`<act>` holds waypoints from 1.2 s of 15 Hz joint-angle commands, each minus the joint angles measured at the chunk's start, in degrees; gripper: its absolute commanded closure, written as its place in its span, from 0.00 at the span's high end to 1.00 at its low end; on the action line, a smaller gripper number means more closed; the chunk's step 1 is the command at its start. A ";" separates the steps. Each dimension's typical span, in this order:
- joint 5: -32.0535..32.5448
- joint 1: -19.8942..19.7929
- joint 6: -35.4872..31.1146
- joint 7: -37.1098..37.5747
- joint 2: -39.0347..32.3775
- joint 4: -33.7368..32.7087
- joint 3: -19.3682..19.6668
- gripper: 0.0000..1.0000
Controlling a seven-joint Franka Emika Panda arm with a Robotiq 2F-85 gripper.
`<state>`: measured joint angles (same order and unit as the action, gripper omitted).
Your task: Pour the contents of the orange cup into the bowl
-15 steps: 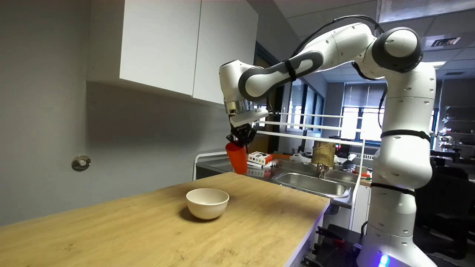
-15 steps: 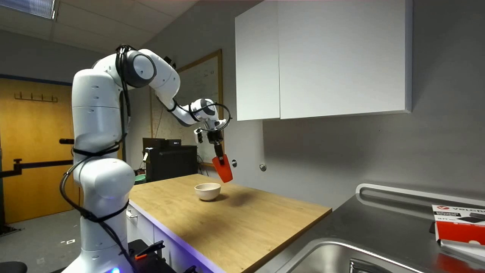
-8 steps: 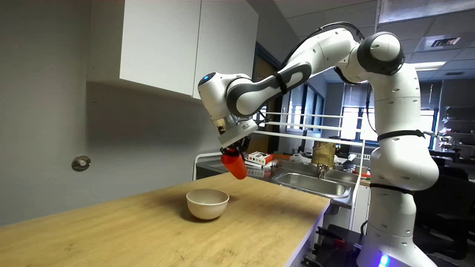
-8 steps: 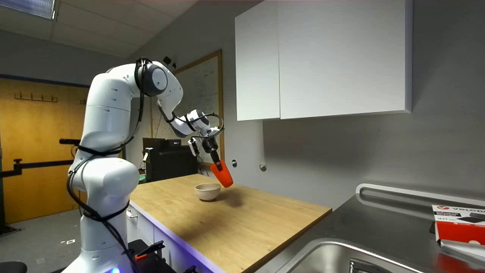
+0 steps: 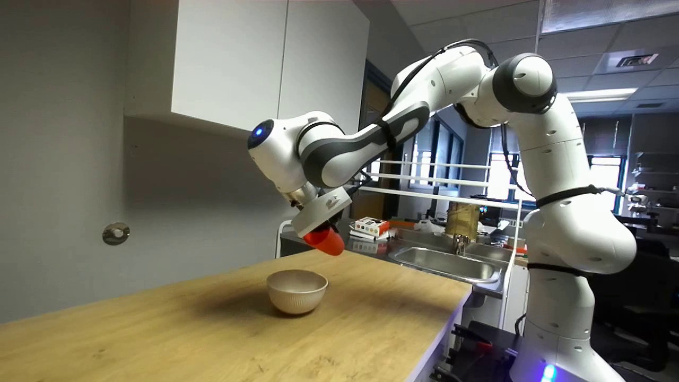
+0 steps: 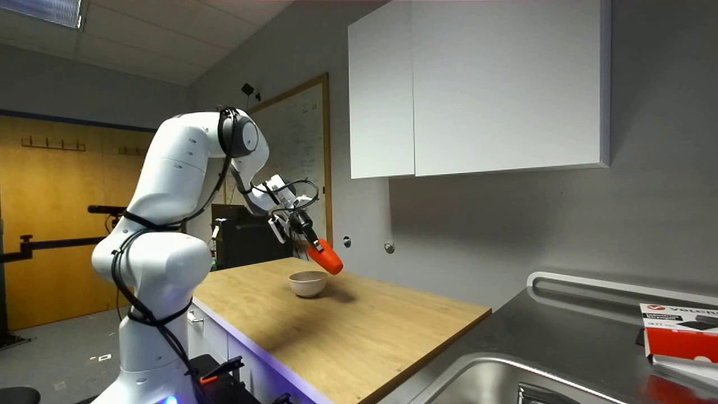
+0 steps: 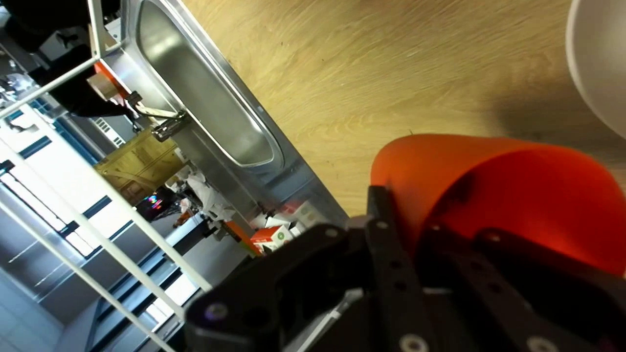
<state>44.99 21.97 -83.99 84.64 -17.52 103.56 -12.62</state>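
Note:
The orange cup [image 5: 325, 242] is held in the air above the wooden table and leans strongly, mouth up to the left and base down to the right. It also shows in an exterior view [image 6: 327, 258] and in the wrist view [image 7: 425, 164]. My gripper [image 7: 408, 215] is shut on the cup's wall, one finger outside and one inside the mouth. The gripper also shows in an exterior view [image 6: 318, 246]. The cup's contents do not show. The white bowl [image 5: 297, 297] stands upright on the table, apart from and lower than the cup; it also shows in the wrist view [image 7: 604, 58].
The wooden table [image 5: 201, 339] bears the bowl. A white wall cabinet [image 5: 228, 63] hangs above, close to the wrist in that view. A metal sink [image 5: 445, 263] and a red-and-white box [image 6: 681, 339] are beyond the table's end. A white rail stands there too.
The wrist has turned and lowered. The cup has tipped from fairly upright to much nearer horizontal and moved slightly down and left in an exterior view. The bowl has not moved.

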 commanded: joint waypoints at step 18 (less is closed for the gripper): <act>14.67 5.06 18.30 22.96 -16.51 -13.53 1.82 0.01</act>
<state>58.80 25.84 -68.48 105.12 -32.86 91.91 -11.31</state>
